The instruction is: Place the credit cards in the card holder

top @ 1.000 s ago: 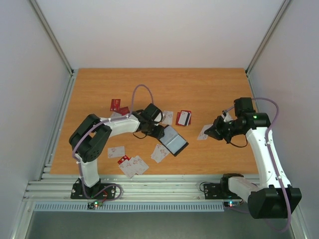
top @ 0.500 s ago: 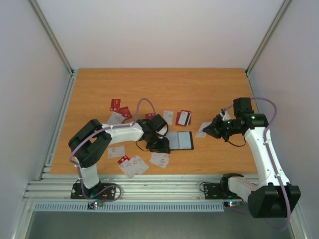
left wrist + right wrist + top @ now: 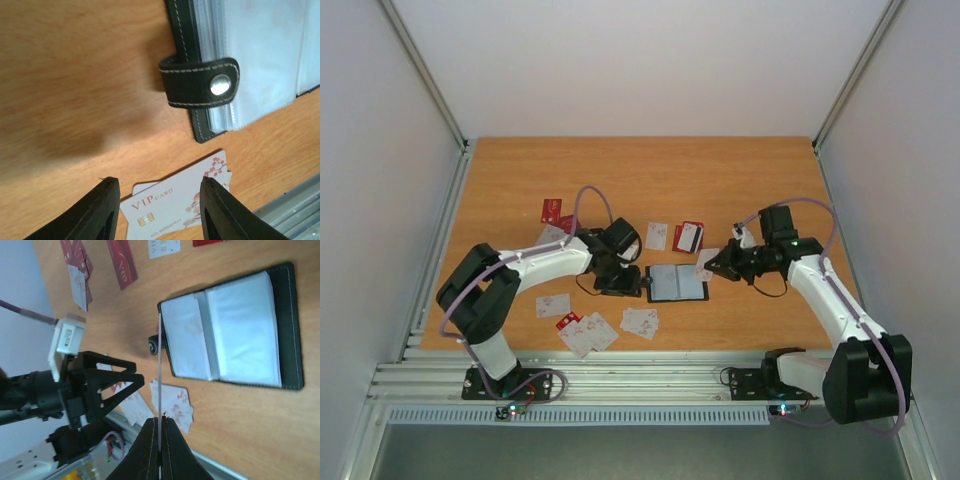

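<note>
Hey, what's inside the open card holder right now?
The card holder lies open, showing cloudy clear plastic sleeves over a pale lining. No card plainly shows; whether one sits behind the plastic cannot be told.

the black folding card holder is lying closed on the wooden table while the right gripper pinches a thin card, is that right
Not quite. The black folding card holder lies open on the wooden table, its pale sleeves facing up, as the right wrist view shows. The right gripper does pinch a thin card, seen edge-on there.
</note>
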{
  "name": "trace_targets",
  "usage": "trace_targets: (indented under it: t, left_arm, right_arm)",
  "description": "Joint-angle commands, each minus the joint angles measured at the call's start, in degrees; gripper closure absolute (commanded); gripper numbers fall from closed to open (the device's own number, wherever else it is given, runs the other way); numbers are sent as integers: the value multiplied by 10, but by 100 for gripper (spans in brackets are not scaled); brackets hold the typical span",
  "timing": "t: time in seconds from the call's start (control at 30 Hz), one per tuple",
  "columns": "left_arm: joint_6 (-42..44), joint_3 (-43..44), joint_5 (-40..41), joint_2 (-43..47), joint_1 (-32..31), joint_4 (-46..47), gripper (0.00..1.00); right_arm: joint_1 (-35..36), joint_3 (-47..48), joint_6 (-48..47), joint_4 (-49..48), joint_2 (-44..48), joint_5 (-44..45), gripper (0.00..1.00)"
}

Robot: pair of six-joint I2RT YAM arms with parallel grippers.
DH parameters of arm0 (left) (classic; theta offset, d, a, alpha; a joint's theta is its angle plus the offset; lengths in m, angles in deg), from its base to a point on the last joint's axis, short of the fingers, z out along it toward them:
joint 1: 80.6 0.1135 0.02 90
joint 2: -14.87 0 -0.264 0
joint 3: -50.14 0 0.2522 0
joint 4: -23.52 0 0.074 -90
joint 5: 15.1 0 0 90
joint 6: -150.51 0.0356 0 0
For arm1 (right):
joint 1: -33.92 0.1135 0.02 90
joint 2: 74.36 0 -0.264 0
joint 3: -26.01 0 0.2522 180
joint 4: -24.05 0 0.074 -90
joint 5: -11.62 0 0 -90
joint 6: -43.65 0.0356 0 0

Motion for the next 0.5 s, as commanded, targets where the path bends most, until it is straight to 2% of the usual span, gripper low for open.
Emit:
trace_targets:
  t: [0.0,0.17,0.47]
  left_arm:
    - [14,26,4,-19,11,7,56]
    - [13,53,-23,-65,25,21,62]
    - [31,96,-45,-121,40,14,71]
  right_arm:
    - [44,-24,-9,-135,-29,51,99]
    - [69,-64,-16,-237,-50,95,99]
    - [69,-89,-65,-292,-113,81,99]
